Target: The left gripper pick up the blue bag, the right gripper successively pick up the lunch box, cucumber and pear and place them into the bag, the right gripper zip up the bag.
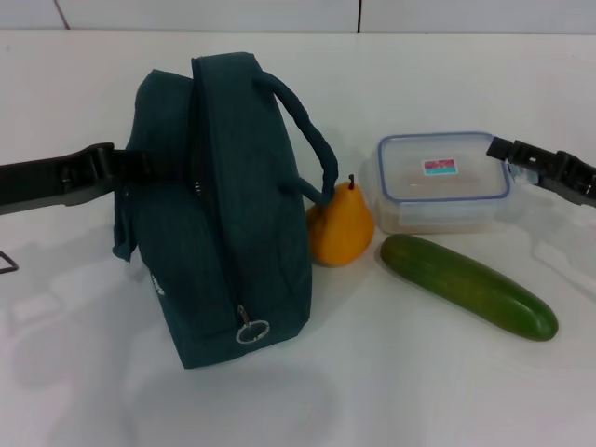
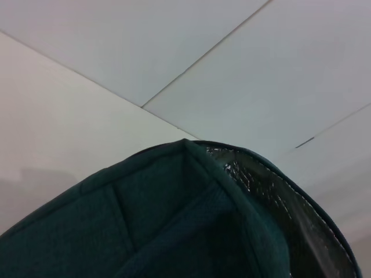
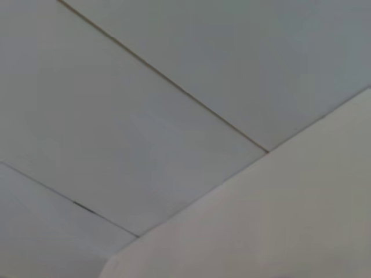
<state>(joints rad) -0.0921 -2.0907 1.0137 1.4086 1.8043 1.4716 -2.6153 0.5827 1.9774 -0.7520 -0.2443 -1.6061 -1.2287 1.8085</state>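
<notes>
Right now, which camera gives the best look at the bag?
The head view: it shows the whole bag standing on the table, with its handle and ring zipper pull. The left wrist view shows only a close-up of its top edge and foil lining. The right wrist view shows none of it.

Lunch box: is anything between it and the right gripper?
Nothing visible. The right gripper sits at the right edge of the clear rectangular plastic lunch box with only bare table around. The long green cucumber lies in front; the orange-yellow pear and dark teal-blue fabric bag stand on its other side.
</notes>
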